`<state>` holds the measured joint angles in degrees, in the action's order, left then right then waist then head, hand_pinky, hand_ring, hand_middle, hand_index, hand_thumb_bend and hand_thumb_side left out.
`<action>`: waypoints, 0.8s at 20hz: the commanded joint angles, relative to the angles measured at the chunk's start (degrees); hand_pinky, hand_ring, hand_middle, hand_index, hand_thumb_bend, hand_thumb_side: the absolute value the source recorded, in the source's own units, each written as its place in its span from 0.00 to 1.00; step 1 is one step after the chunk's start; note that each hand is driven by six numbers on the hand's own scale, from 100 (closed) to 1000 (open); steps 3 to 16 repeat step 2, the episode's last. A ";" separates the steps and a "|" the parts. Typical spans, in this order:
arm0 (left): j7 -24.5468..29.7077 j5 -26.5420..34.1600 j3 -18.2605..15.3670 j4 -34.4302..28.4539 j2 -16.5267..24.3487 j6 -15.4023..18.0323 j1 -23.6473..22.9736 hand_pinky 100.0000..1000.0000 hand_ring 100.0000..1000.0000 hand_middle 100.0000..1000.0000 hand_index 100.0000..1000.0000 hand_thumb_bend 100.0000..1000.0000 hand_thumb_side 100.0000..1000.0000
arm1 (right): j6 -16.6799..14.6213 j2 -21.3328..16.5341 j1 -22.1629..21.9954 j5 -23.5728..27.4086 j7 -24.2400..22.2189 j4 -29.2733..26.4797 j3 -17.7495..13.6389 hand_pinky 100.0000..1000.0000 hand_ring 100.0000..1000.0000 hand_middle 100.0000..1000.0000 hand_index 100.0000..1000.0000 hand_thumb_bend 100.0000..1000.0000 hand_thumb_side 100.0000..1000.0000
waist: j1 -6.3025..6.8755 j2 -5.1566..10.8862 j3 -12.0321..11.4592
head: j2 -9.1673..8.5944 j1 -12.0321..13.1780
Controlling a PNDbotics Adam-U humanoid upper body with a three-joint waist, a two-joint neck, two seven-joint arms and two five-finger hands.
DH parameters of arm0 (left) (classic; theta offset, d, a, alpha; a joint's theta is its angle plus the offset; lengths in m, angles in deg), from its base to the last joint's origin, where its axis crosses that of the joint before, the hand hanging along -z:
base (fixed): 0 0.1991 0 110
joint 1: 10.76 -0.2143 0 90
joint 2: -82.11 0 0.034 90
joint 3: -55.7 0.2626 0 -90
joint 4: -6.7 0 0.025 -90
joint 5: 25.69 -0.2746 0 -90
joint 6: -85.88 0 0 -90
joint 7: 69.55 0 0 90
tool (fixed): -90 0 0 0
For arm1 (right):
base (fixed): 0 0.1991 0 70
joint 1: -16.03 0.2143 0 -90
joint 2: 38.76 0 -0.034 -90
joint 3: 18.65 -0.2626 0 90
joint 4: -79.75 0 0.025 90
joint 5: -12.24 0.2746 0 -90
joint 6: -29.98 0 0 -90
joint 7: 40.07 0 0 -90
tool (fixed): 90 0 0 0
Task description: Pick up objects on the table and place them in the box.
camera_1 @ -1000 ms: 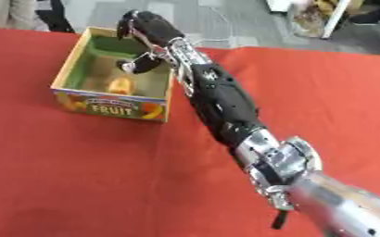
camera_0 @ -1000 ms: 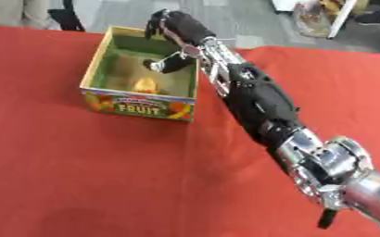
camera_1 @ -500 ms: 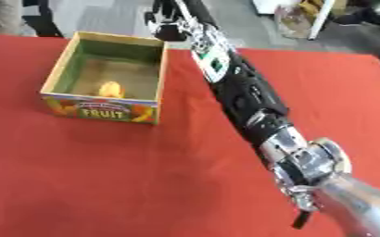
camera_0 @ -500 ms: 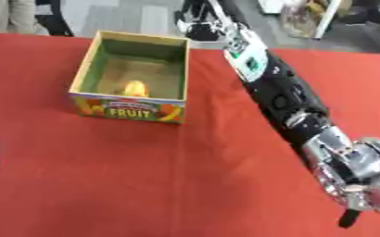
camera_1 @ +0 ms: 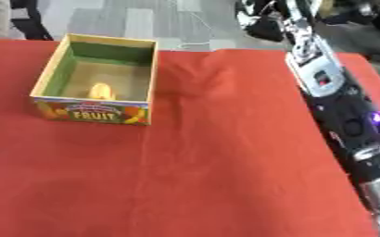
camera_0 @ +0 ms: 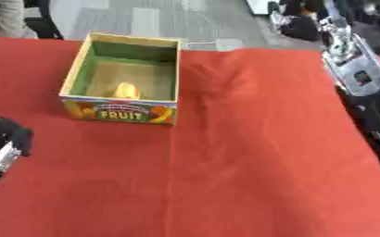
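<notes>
I note one small yellow-orange rounded object (camera_0: pixel 126 89) lying on the floor of the open cardboard box with green inner walls and a "FRUIT" label on its near side (camera_0: pixel 118 112). The object sits toward the near wall, roughly centred between the left and right walls. The box stands upright on the red cloth covering the table (camera_0: pixel 250 152), at the far left of the surface. The cloth shows a few creases just right of the box.

My right arm runs along the right edge of the table toward the far side. Its black right hand (camera_1: pixel 262 23) shows only as a dark blurred mass beyond the far edge; I cannot tell how its fingers stand. It is well apart from the box.

My left hand (camera_0: pixel 0 147) rests at the near left edge, black and silver; I cannot tell its finger position either.
</notes>
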<state>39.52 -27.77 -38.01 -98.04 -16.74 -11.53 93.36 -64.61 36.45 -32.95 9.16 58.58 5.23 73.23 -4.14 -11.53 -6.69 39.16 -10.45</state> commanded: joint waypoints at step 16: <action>-0.90 -0.14 -0.94 -1.33 1.40 0.10 0.40 0.43 0.43 0.45 0.44 0.36 0.31 | 1.73 -3.47 -4.06 6.56 1.71 -6.66 -3.39 0.36 0.41 0.33 0.45 0.19 0.00 | 0.30 0.96 0.77 | -0.39 1.25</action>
